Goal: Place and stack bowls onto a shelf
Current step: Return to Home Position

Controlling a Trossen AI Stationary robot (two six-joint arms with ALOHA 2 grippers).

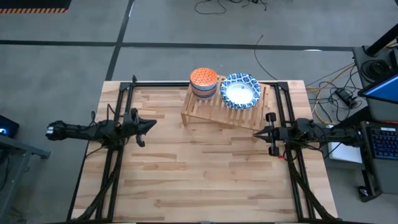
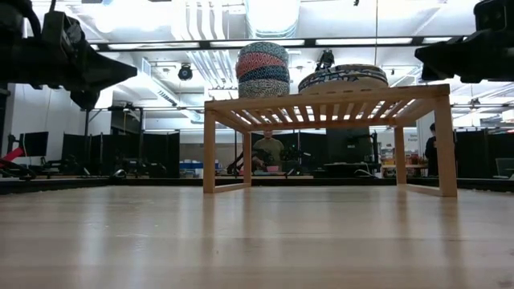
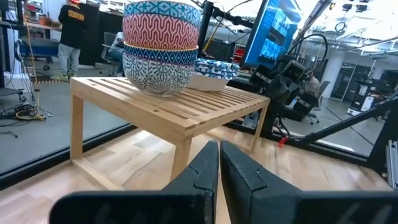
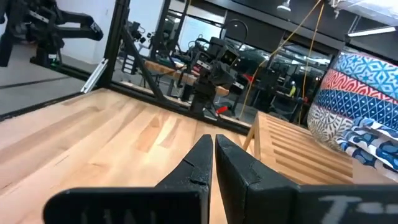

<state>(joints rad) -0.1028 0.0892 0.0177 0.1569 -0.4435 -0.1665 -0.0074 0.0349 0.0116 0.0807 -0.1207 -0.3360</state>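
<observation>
Left hand (image 1: 152,124) and right hand (image 1: 255,134) hang pressed together, empty, over the counter's (image 1: 199,180) side edges. Near its far edge the shelf (image 1: 208,111) carries stacked wide bowls (image 1: 240,91) and stacked small bowls (image 1: 203,82). They look stiff, slick and breakable, so pinch a rim.

The bowls (image 3: 161,46) look like glossy glazed ceramic; the shelf (image 3: 186,109) is matt pale wooden slats; the desk (image 1: 199,174) is smooth wooden planks.
</observation>
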